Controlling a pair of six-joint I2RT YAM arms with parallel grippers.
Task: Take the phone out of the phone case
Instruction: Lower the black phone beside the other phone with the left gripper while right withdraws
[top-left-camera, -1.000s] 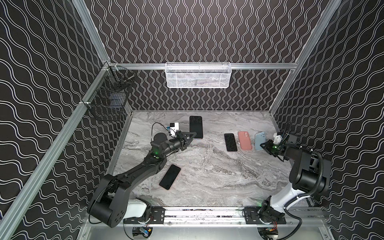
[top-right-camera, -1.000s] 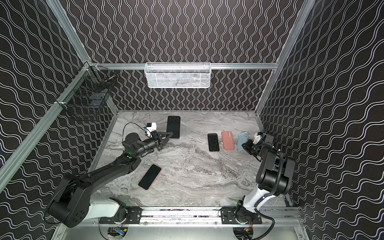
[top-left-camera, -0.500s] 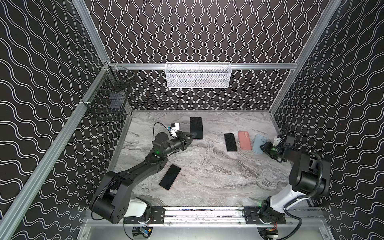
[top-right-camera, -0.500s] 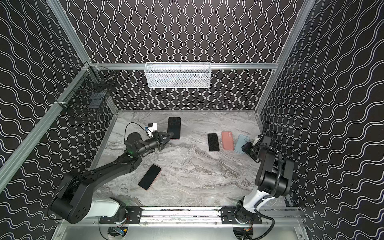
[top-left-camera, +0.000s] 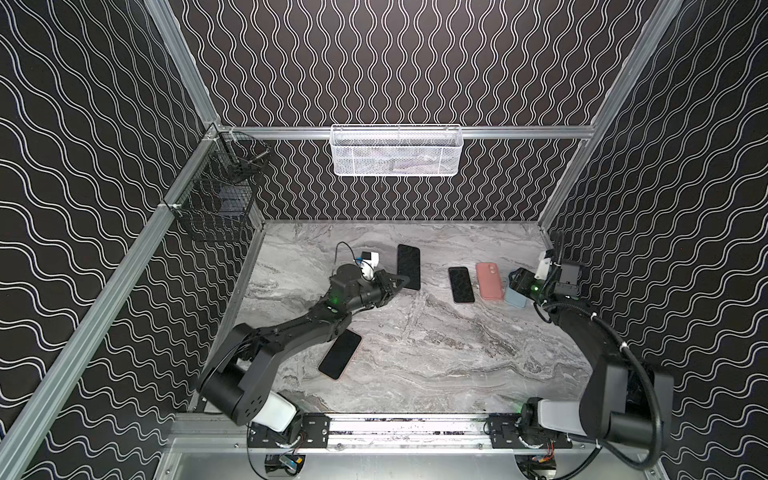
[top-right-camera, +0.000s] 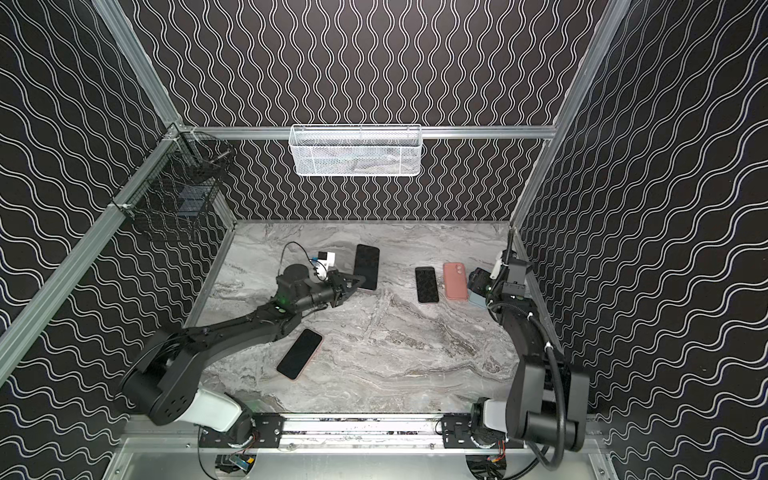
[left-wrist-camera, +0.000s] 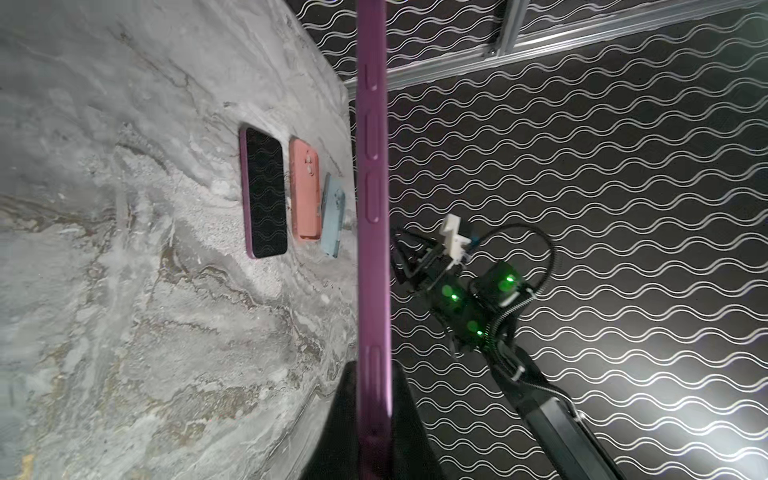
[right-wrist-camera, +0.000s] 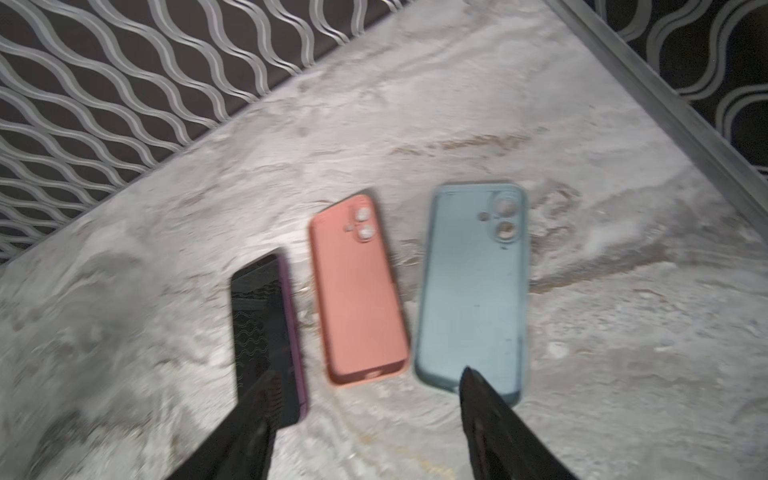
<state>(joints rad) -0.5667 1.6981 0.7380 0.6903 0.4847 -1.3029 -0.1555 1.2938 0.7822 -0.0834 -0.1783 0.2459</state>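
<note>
A large black phone sits in a purple phone case, whose side edge runs straight away from the left wrist camera. My left gripper is shut on the near end of that cased phone, well above the marble table. At the far right my right gripper is open above the near end of an empty light-blue case, which lies flat. Nothing is between its fingers.
A smaller phone in a purple case and an empty pink case lie beside the blue one. Another phone lies near the left arm. A white basket and a black wire basket hang on the walls.
My right gripper has opened and let go of the light-blue case, which now lies on the table. The left gripper has kept its hold and moved down and sideways.
</note>
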